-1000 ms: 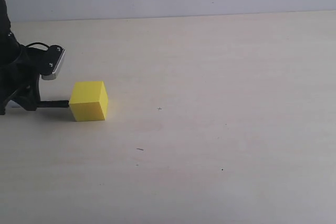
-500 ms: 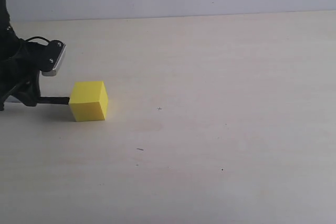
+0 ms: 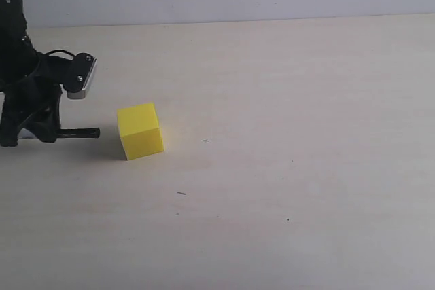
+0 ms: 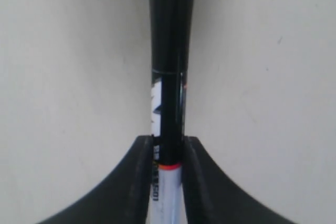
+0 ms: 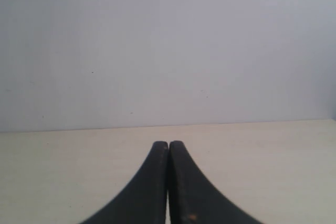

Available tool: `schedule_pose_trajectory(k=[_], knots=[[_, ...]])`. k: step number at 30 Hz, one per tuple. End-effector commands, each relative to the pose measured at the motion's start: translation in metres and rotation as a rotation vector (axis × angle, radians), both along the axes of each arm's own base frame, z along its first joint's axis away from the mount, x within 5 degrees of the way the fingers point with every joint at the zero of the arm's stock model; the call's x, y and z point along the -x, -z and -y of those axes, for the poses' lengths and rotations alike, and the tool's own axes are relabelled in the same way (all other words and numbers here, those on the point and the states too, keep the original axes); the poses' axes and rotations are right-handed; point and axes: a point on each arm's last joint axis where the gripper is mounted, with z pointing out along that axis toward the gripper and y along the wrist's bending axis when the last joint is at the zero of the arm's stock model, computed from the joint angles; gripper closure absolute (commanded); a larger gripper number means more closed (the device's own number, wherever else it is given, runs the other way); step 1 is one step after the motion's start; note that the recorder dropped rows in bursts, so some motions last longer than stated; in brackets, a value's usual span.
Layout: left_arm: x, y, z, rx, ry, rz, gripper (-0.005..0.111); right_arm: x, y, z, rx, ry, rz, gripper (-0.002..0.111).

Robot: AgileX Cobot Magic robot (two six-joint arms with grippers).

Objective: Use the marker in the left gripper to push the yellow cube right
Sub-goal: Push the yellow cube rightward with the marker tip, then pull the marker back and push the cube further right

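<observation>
Left gripper (image 4: pixel 167 148) pinches the marker (image 4: pixel 170 51) by its white barrel, black cap pointing outward. The barrel's black print is too blurred to read. The cap's tip sits just short of the yellow cube (image 3: pixel 141 130), not touching. Bare table (image 3: pixel 306 168) stretches wide to the cube's right. Right gripper (image 5: pixel 168 148) is pressed together on nothing.

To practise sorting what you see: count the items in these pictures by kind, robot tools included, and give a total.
Cubes: 1, the yellow cube
Markers: 1, the marker
Tools: 2, the left tool gripping the marker and the right tool, shut on nothing
Total: 4
</observation>
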Motion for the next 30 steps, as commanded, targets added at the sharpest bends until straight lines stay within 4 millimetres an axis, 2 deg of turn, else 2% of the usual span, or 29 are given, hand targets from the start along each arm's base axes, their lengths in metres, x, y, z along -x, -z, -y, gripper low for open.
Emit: schedule_pose_trajectory(k=[1, 5, 10, 15, 17, 25, 30], knots=[[0.003, -0.002, -0.005, -0.008, -0.065, -0.030, 0.107, 0.000, 0.001, 0.000, 0.002, 0.005, 0.006, 0.108], [0.003, -0.002, 0.007, -0.005, -0.067, -0.008, 0.107, 0.000, 0.001, 0.000, 0.002, 0.005, 0.006, 0.108], [0.000, -0.002, 0.031, 0.024, -0.076, 0.087, 0.107, 0.000, 0.001, 0.000, 0.002, 0.005, 0.006, 0.108], [0.003, -0.001, 0.053, 0.037, -0.022, 0.114, 0.107, 0.000, 0.001, 0.000, 0.002, 0.005, 0.006, 0.108], [0.004, -0.001, 0.052, 0.027, -0.016, 0.108, 0.107, 0.000, 0.001, 0.000, 0.002, 0.005, 0.006, 0.108], [-0.003, 0.000, 0.012, -0.013, -0.102, 0.062, 0.107, 0.000, 0.001, 0.000, 0.002, 0.005, 0.006, 0.108], [-0.003, -0.001, 0.009, -0.030, -0.033, 0.067, 0.107, 0.000, 0.001, 0.000, 0.002, 0.005, 0.006, 0.108]])
